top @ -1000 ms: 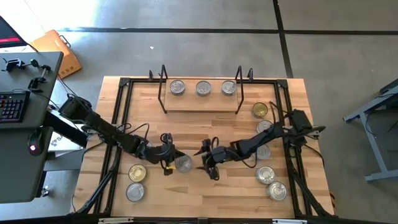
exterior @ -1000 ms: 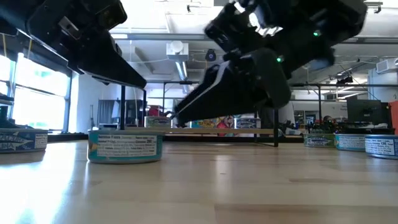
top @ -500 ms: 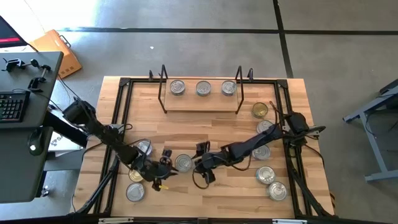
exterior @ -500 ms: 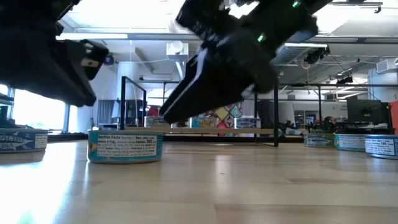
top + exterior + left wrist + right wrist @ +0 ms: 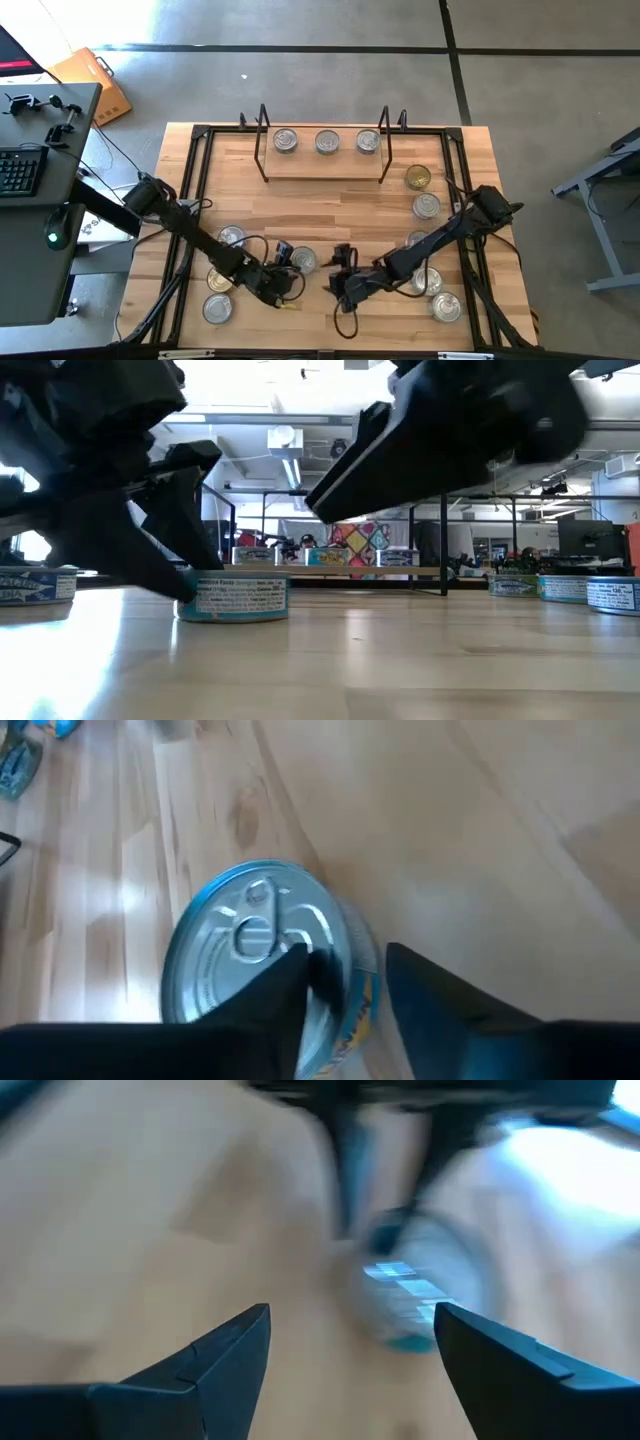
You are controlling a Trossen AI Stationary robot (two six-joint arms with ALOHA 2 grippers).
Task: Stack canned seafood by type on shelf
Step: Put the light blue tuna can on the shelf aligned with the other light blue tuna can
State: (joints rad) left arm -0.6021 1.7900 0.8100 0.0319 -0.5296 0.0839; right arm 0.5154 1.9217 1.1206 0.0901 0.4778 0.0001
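Near the front middle of the table, a silver-topped tin stands upright on the wood, its pull-tab lid plain in the left wrist view. Its side label, seen level across the table, carries a block of small black print on white with a blue band below; I cannot read the words. The left gripper sits just beside this tin on its near side, fingers parted, one fingertip against the tin's rim, not gripping it. The right gripper hangs just right of the tin, jaws spread wide and holding nothing. Far back, the shelf bears three silver-topped tins in a row. More tins lie loose at the left and right, with one gold-topped tin just right of the shelf. Blue-labelled tins also stand along the right edge in the low view, their writing too small to read.
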